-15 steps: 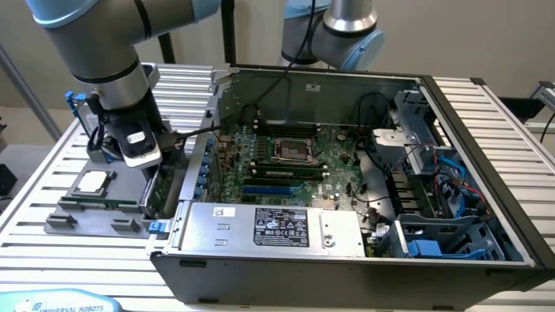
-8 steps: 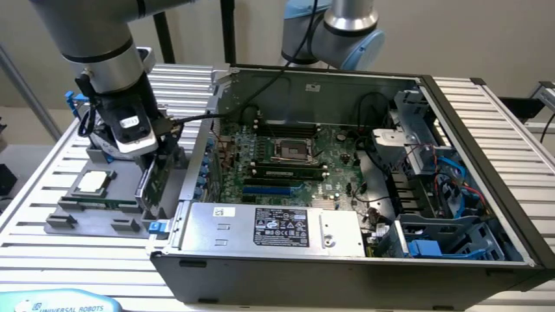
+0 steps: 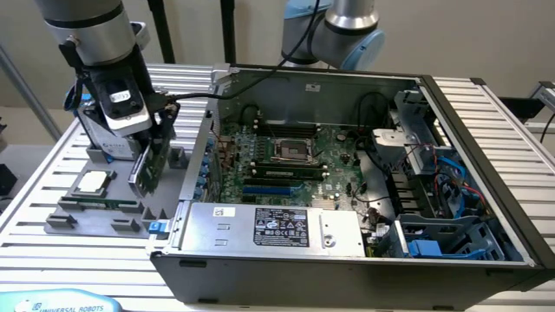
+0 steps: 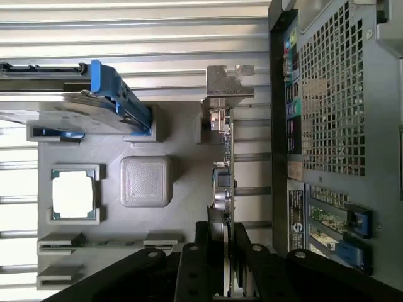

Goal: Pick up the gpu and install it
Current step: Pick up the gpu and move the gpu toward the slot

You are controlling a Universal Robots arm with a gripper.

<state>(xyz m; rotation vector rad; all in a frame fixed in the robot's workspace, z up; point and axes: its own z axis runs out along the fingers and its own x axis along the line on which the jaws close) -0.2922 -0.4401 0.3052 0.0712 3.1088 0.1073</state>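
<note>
Slatted metal table [image 3: 78,260] in a workshop, with a pale wall [image 3: 485,39] and dark stands behind. On the exterior view's left of the table, a grey tray [image 3: 65,224] of parts. On the right, a large open computer case [image 3: 303,279] lying on its side, with a green circuit board [image 3: 286,149] on its floor and a silver power supply [image 3: 269,227] at the near end.

In the tray, a square silver chip [image 3: 93,182] in its pocket and, further back, a hard drive [image 4: 75,107] in a blue frame. Just a narrow strip of free space between the tray and the case wall, with open air above both.

Above the tray's case-side edge, a gripper [image 3: 149,140] pointing straight down, clamped on the graphics card [image 3: 145,168]. Card upright on its long edge, green side showing, silver bracket [image 4: 230,85] at the far end from the fingers [image 4: 201,251]. Card pinched thinly between the two black fingers, close beside the case but outside it. Not clear whether its lower edge touches the tray.
</note>
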